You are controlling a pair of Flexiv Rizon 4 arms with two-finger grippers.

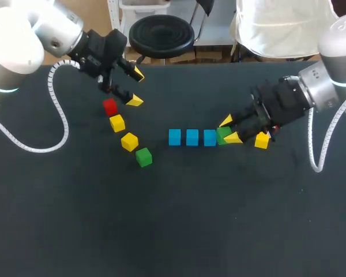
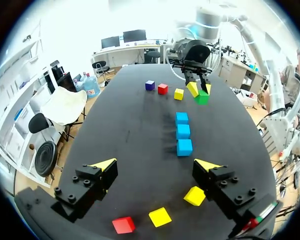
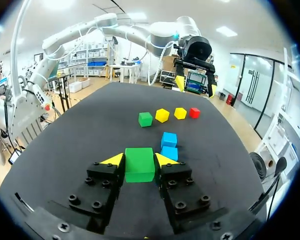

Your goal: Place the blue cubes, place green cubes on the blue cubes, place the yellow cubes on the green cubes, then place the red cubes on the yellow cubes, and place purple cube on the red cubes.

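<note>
Fingers (image 3: pixel 115 160) of the right gripper (image 3: pixel 139 160) clamp a green cube (image 3: pixel 139 167) just right of the blue cubes (image 1: pixel 192 137); left gripper (image 1: pixel 136 87) hangs open, far left. Centring it above them before release matters

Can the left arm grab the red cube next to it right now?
Probably yes. The left hand is open and close to the red cube, and nothing covers the cube; only a yellow cube sits close beside it.
</note>
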